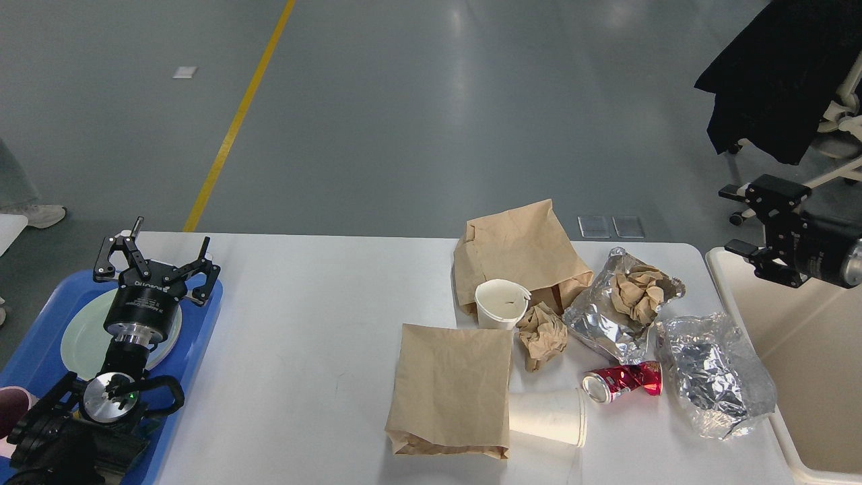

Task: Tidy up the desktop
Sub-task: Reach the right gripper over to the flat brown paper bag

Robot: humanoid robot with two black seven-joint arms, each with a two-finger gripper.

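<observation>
The white desktop point(316, 316) carries litter on its right half: a flat brown paper bag point(451, 387), a second brown bag point(518, 249), an upright paper cup point(500, 304), a paper cup on its side point(549, 416), a crushed red can point(623, 380), a crumpled brown paper ball point(542, 333) and two foil wrappers point(714, 374) point(606, 320). My left gripper point(158, 259) is open and empty above the blue tray. My right gripper point(741, 221) is open and empty, turned sideways above the cream bin's far edge, away from the litter.
A blue tray point(199, 337) at the left holds a pale green plate point(81, 337), with a dark pink cup point(10, 404) at its near end. A cream bin point(808, 350) stands off the right end. A chair with a black cloth point(781, 81) is beyond it.
</observation>
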